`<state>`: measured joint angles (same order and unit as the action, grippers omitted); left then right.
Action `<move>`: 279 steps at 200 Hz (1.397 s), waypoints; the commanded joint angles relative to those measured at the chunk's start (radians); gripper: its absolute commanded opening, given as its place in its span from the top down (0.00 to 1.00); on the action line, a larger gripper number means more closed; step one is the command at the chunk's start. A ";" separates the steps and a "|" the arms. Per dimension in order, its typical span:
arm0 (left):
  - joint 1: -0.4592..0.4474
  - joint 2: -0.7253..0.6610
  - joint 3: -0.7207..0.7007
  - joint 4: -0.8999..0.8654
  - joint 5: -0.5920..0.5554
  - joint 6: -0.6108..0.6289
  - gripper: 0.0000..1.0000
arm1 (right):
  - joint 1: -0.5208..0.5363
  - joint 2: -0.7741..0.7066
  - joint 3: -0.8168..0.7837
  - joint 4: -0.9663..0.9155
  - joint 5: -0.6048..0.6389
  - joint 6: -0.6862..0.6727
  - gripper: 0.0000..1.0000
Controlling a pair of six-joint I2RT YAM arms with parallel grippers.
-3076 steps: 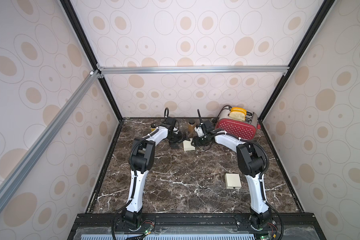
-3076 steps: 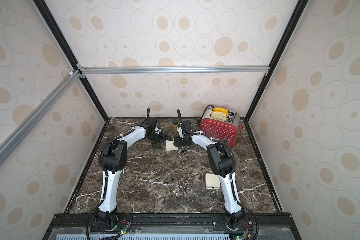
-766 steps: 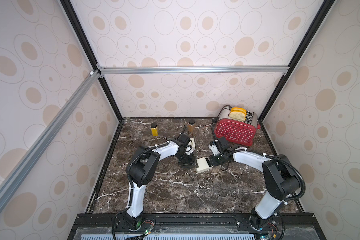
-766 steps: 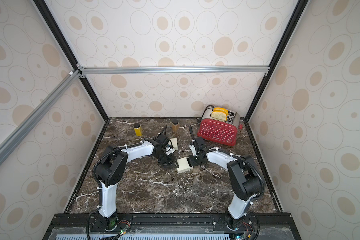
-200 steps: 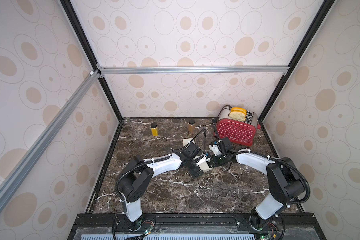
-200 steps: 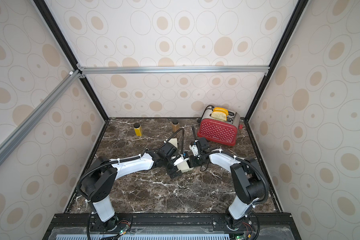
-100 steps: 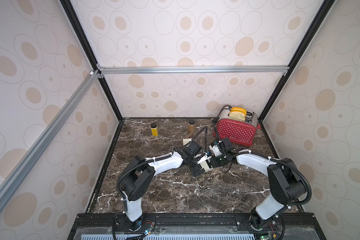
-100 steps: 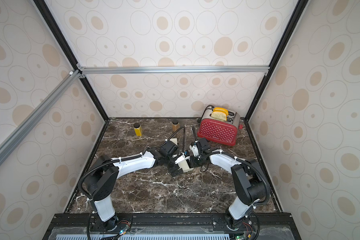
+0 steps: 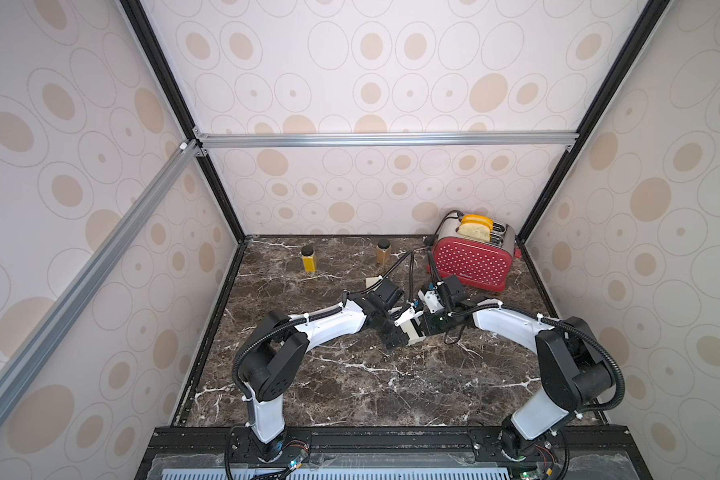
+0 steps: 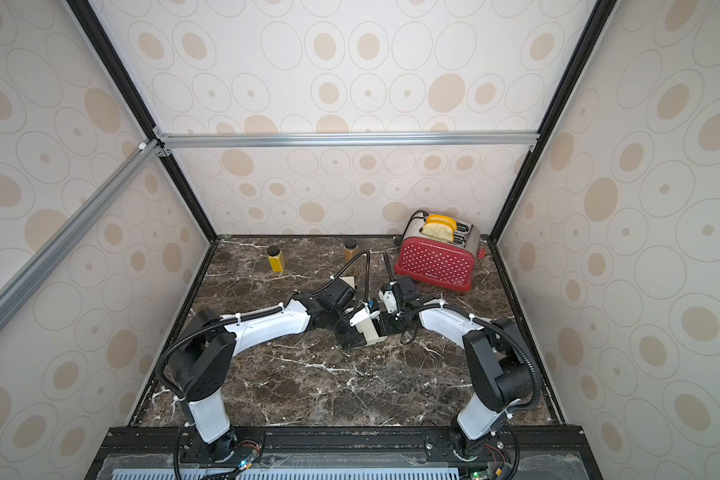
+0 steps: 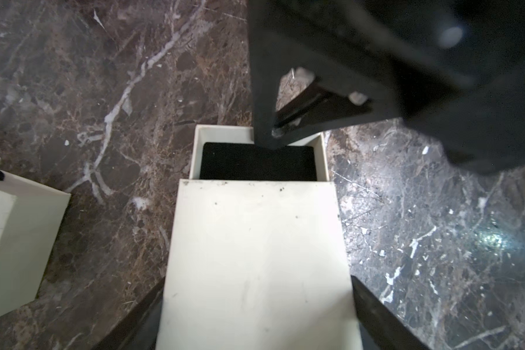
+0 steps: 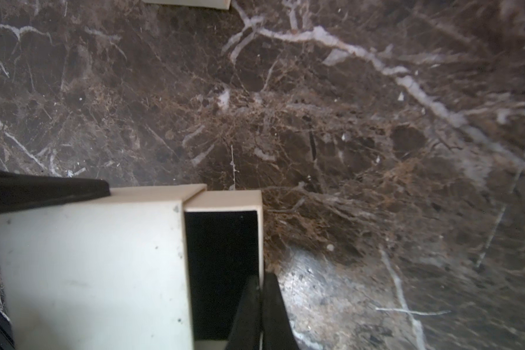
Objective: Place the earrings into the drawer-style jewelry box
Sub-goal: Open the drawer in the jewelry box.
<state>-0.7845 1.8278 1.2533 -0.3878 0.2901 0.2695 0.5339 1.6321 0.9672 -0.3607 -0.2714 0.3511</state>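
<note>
Box (image 9: 414,333), cream in colour, stands near the middle of the marble tabletop (image 9: 350,395), between the two tools. Its drawer (image 11: 222,133) stands partly out, on the end away from the left wrist, and black lining (image 11: 255,163) shows inside it.

The left tool (image 11: 257,281) reaches in from 9 o'clock. Its fingers (image 11: 146,315) are spread along both side walls of the box, very close to them, but one cannot tell if they squeeze it. The right tool (image 12: 259,291) reaches in from 3 o'clock with fingers pressed together at the drawer's front wall. What they pinch there is hidden.

From the box, a second cream box (image 11: 15,242) lies near at about 11 o'clock. A yellow jar (image 9: 308,258) is farther off at about 10 o'clock and a brown jar (image 9: 383,251) at about 11 o'clock. A red toaster (image 9: 470,262) with slices in its slots is at 1 o'clock.
</note>
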 commanded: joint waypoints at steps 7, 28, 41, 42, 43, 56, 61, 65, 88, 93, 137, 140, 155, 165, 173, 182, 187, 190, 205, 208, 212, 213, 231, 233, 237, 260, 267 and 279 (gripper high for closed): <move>0.009 0.012 -0.006 -0.040 0.034 0.002 0.30 | 0.006 -0.033 -0.005 -0.019 0.025 -0.009 1.00; 0.012 0.009 -0.029 -0.035 0.028 0.000 0.32 | 0.006 -0.035 -0.001 -0.034 0.039 -0.016 1.00; 0.015 0.003 -0.047 -0.033 0.019 0.008 0.32 | 0.006 -0.035 0.003 -0.047 0.053 -0.023 1.00; 0.016 0.003 -0.048 -0.033 0.018 0.008 0.32 | 0.006 -0.035 0.003 -0.048 0.054 -0.024 1.00; 0.016 0.002 -0.049 -0.033 0.018 0.009 0.32 | 0.006 -0.035 0.004 -0.049 0.055 -0.024 1.00; 0.019 -0.004 -0.063 -0.033 0.011 0.018 0.32 | 0.006 -0.033 0.008 -0.063 0.075 -0.033 1.00; 0.022 -0.007 -0.068 -0.031 0.008 0.022 0.32 | 0.006 -0.034 0.009 -0.069 0.084 -0.037 1.00; 0.022 -0.008 -0.072 -0.031 0.006 0.027 0.32 | 0.006 -0.032 0.010 -0.074 0.092 -0.040 1.00; 0.023 -0.008 -0.099 -0.009 0.002 0.047 0.32 | 0.006 -0.028 0.022 -0.096 0.123 -0.050 1.00; 0.024 -0.005 -0.100 -0.008 0.000 0.049 0.32 | 0.006 -0.027 0.026 -0.103 0.129 -0.052 1.00; 0.024 -0.002 -0.130 0.024 -0.020 0.051 0.32 | 0.006 -0.026 0.052 -0.162 0.214 -0.072 1.00; 0.024 -0.002 -0.132 0.027 -0.023 0.051 0.33 | 0.006 -0.026 0.053 -0.166 0.222 -0.074 1.00; 0.024 -0.004 -0.142 0.040 -0.028 0.050 0.33 | 0.007 -0.026 0.053 -0.173 0.250 -0.075 1.00; 0.023 -0.005 -0.152 0.051 -0.029 0.050 0.33 | 0.006 -0.024 0.052 -0.175 0.258 -0.075 1.00; 0.024 -0.004 -0.158 0.060 -0.030 0.048 0.33 | 0.006 -0.023 0.049 -0.176 0.262 -0.074 1.00; 0.023 -0.001 -0.162 0.068 -0.034 0.048 0.33 | 0.006 -0.020 0.046 -0.173 0.268 -0.073 1.00; 0.023 0.002 -0.164 0.070 -0.033 0.048 0.33 | 0.006 -0.020 0.044 -0.173 0.271 -0.072 1.00; 0.024 0.003 -0.166 0.071 -0.033 0.048 0.33 | 0.006 -0.020 0.043 -0.173 0.272 -0.071 1.00; 0.024 0.011 -0.172 0.079 -0.024 0.048 0.33 | 0.007 -0.019 0.040 -0.172 0.274 -0.069 1.00; 0.024 0.012 -0.173 0.080 -0.022 0.048 0.33 | 0.006 -0.019 0.039 -0.170 0.272 -0.068 1.00; 0.023 0.012 -0.175 0.083 -0.019 0.048 0.33 | 0.006 -0.019 0.036 -0.166 0.268 -0.067 1.00; 0.022 0.013 -0.175 0.083 -0.019 0.048 0.33 | 0.006 -0.019 0.035 -0.165 0.267 -0.066 1.00; 0.022 0.021 -0.173 0.090 -0.012 0.048 0.32 | 0.006 -0.018 0.035 -0.157 0.247 -0.064 1.00; 0.022 0.021 -0.171 0.091 -0.012 0.048 0.31 | 0.006 -0.016 0.034 -0.156 0.245 -0.063 1.00; 0.022 0.023 -0.169 0.092 -0.010 0.048 0.30 | 0.008 -0.015 0.034 -0.154 0.240 -0.063 0.99; 0.021 0.029 -0.166 0.099 -0.010 0.047 0.27 | 0.017 -0.007 0.033 -0.140 0.218 -0.060 0.93; 0.021 0.031 -0.166 0.100 -0.008 0.046 0.26 | 0.018 -0.003 0.034 -0.137 0.212 -0.058 0.91; 0.022 0.035 -0.167 0.102 -0.008 0.045 0.25 | 0.021 0.003 0.033 -0.134 0.210 -0.056 0.88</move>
<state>-0.7799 1.8271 1.1099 -0.1806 0.3336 0.2783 0.5507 1.6287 0.9962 -0.4847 -0.0742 0.3084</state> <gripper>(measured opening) 0.810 0.096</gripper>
